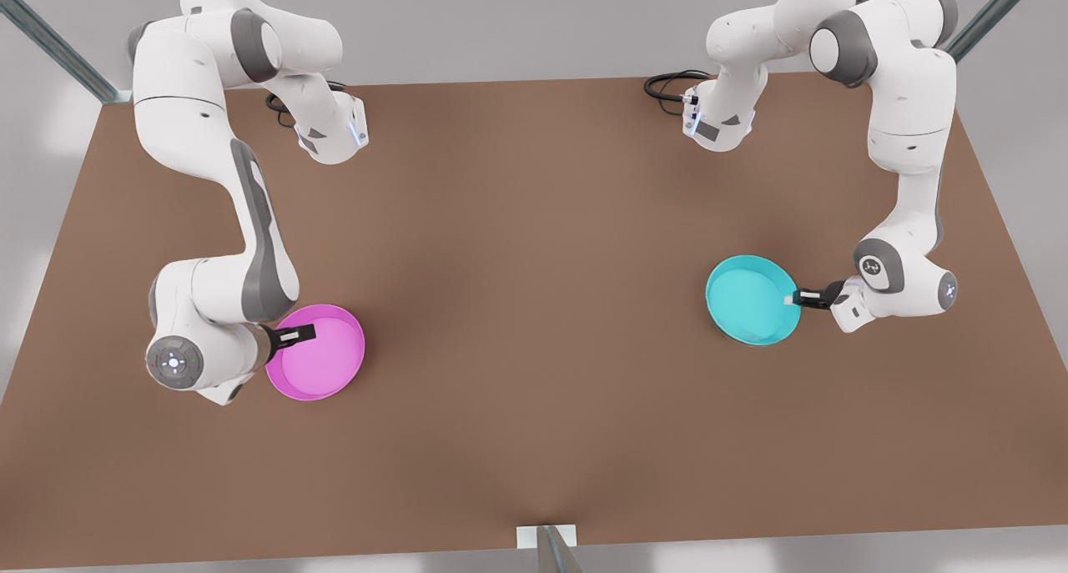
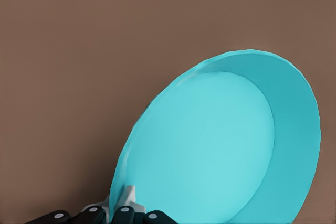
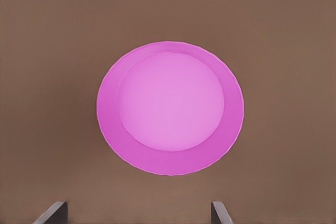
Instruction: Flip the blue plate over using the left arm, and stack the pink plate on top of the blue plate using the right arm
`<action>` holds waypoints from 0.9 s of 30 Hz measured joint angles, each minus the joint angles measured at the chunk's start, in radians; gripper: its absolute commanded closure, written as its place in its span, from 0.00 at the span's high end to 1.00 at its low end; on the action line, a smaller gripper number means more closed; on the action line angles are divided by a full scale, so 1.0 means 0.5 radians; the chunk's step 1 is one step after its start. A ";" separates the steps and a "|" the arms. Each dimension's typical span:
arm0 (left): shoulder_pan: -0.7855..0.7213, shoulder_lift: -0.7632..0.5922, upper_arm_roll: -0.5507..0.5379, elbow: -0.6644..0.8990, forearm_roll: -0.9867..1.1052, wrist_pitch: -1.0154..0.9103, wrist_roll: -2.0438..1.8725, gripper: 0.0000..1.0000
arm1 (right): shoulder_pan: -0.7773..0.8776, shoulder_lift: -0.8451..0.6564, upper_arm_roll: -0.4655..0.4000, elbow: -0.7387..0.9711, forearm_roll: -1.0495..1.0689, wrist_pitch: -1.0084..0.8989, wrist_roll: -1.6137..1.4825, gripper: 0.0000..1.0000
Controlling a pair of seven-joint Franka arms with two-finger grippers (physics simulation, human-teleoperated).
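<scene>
Front view puts the left pincer (image 1: pixel 794 299) on the picture's right side, its fingers clamped on the near edge of the blue plate (image 1: pixel 752 298). That plate hangs straight out ahead of the fingertips, tilted with its open side turned up toward the camera and its far edge low toward the brown desk (image 1: pixel 534 223). Left wrist view has the left pincer (image 2: pixel 125 207) biting the blue plate (image 2: pixel 220 145) by the rim, one pale pad pressed on the rim's inner face, the dish leaning steeply away from the wrist over the desk (image 2: pixel 79 51).

On the front view's left side, the right pincer (image 1: pixel 302 334) hangs over the pink plate (image 1: pixel 321 356), fingertips pointing across the edge closest to its wrist. Right wrist view shows the right pincer (image 3: pixel 137 214) with its two fingers spread wide and holding nothing; the pink plate (image 3: pixel 170 107) lies flat on the desk (image 3: pixel 52 51), open side up, directly beyond the gap between them. Both plates sit well apart.
</scene>
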 measured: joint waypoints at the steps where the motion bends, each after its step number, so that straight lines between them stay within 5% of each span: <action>1: 0.000 0.000 0.000 0.000 0.005 0.000 0.000 0.23 | 0.007 0.000 0.000 0.004 -0.002 0.000 0.006 1.00; 15: -0.003 -0.037 0.003 0.085 0.031 -0.084 -0.021 0.23 | 0.055 0.000 0.000 0.081 0.002 -0.089 0.040 1.00; 27: -0.243 -0.049 0.003 0.698 0.545 -0.633 -0.712 0.23 | 0.099 0.004 -0.002 0.088 -0.005 -0.007 0.172 1.00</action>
